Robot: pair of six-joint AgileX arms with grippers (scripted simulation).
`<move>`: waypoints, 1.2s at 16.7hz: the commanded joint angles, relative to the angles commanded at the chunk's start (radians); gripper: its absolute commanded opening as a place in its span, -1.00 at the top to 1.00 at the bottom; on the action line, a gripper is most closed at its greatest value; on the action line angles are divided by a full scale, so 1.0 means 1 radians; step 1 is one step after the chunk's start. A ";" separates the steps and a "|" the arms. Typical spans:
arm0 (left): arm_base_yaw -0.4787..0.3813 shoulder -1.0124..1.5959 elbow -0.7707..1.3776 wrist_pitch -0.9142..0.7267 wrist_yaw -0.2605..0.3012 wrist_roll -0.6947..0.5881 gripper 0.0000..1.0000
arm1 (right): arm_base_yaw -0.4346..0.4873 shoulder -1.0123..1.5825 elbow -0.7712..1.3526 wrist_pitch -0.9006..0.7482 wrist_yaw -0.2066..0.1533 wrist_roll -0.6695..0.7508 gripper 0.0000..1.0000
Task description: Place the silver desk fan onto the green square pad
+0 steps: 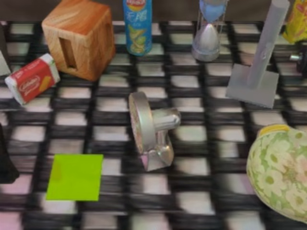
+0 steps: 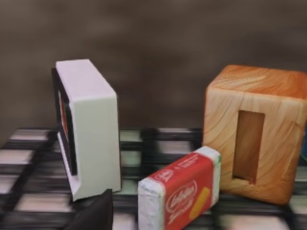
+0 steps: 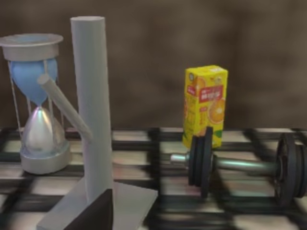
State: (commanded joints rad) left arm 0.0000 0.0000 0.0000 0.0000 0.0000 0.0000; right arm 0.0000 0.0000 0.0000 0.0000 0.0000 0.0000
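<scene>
The silver desk fan (image 1: 151,129) lies on the table's middle in the top view, its round disc head facing left, motor housing pointing right and wedge base toward the front. The green square pad (image 1: 75,177) lies flat to its front left, with nothing on it. My left arm (image 1: 5,160) shows only as a dark shape at the table's left edge, left of the pad and apart from it. Only a dark piece of my left gripper (image 2: 96,213) shows in the left wrist view, and likewise of my right gripper (image 3: 96,213) in the right wrist view. Neither wrist view shows the fan or the pad.
At the back stand a wooden block (image 1: 79,36), a red biscuit pack (image 1: 32,78), a blue can (image 1: 137,24), a silver-and-blue hourglass (image 1: 208,33) and a grey post on a square plate (image 1: 254,81). A floral bowl (image 1: 283,170) sits front right. A dumbbell (image 3: 244,165), a juice carton (image 3: 205,105) and a white box (image 2: 86,129) are nearby.
</scene>
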 joint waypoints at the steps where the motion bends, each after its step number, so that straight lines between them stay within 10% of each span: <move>1: 0.000 0.000 0.000 0.000 0.000 0.000 -1.00 | 0.000 0.000 0.000 0.000 0.000 0.000 -1.00; 9: -0.099 0.289 0.286 -0.245 0.003 -0.130 -1.00 | 0.000 0.000 0.000 0.000 0.000 0.000 -1.00; 20: -0.413 1.415 1.410 -1.016 0.001 -0.578 -1.00 | 0.000 0.000 0.000 0.000 0.000 0.000 -1.00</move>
State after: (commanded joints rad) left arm -0.4125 1.4147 1.4103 -1.0165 0.0009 -0.5781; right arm 0.0000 0.0000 0.0000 0.0000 0.0000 0.0000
